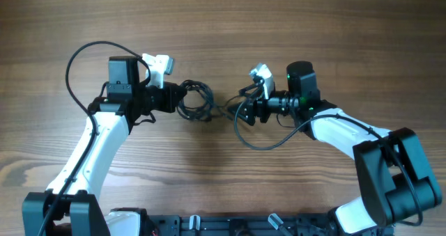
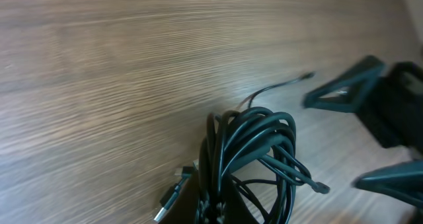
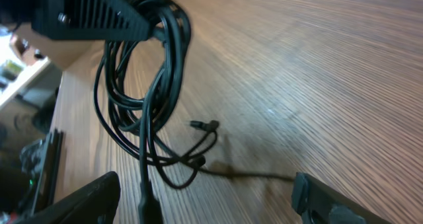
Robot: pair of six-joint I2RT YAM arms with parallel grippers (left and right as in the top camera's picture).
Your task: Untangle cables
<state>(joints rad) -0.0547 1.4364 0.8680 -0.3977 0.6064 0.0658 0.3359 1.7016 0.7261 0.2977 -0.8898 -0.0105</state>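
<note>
The cables are a small coil of thin black wires at the table's middle. My left gripper is shut on the coil's left side. In the left wrist view the coil rises from my shut fingers, and a metal plug tip lies beside them. My right gripper is open just right of the coil. In the right wrist view its fingers straddle a thin loose strand of the raised coil, without touching it. The coil hangs from the left gripper beyond.
The wooden table lies all around. A thicker black arm cable loops below my right gripper. The right gripper's fingers show at the right of the left wrist view.
</note>
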